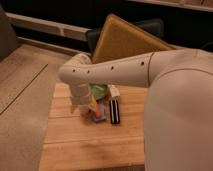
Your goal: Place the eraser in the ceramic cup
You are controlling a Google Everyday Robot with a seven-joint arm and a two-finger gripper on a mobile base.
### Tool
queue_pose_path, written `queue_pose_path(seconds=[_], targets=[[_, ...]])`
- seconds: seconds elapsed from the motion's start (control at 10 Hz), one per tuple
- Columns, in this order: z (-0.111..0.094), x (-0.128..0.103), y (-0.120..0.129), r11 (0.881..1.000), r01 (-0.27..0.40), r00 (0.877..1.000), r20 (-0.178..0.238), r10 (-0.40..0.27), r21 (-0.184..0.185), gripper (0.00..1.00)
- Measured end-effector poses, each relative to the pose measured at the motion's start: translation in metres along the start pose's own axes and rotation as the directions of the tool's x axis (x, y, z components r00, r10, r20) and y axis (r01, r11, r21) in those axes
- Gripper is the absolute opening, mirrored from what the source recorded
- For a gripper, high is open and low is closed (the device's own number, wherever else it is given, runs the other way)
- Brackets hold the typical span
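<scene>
The eraser (115,111), a flat black block with pale stripes, lies on the wooden table (75,142) just right of the arm's wrist. A small pale object shows behind the eraser, mostly hidden by the arm. My gripper (81,107) hangs below the white wrist, well above the table, left of the eraser and apart from it. Its fingers show below the forearm (120,70).
A green bowl (99,90) sits behind the wrist, partly hidden. A small blue-and-orange object (98,114) lies between the gripper and the eraser. A tan board (125,40) leans on a dark chair (150,27) behind the table. A carpeted floor (22,100) lies to the left.
</scene>
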Motion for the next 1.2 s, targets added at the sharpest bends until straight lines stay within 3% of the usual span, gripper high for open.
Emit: queue_pose_path(seconds=[0.2,0.3,0.4,0.5,0.7,0.8,0.9,1.0,1.1,1.2], targets=[[-0.011,-0.013,-0.002,0.999,0.036,0.996,0.08,-0.034,-0.019,0.65],[-0.025,-0.025,-0.006,0.997,0.068,0.985,0.164,-0.061,-0.038,0.65],[-0.051,-0.04,-0.022,0.993,0.101,0.952,0.295,-0.078,-0.065,0.65],[-0.068,-0.045,-0.036,0.991,0.108,0.926,0.371,-0.069,-0.084,0.65],[-0.096,-0.049,-0.058,0.986,0.122,0.871,0.488,-0.053,-0.11,0.65],[-0.102,-0.049,-0.063,0.985,0.127,0.856,0.514,-0.051,-0.114,0.65],[-0.105,-0.048,-0.065,0.985,0.13,0.85,0.525,-0.051,-0.115,0.65],[-0.102,-0.048,-0.064,0.985,0.131,0.853,0.519,-0.053,-0.115,0.65],[-0.087,-0.048,-0.069,0.987,0.117,0.87,0.491,-0.047,-0.113,0.65],[-0.071,-0.05,-0.094,0.993,0.073,0.887,0.461,-0.021,-0.096,0.65]])
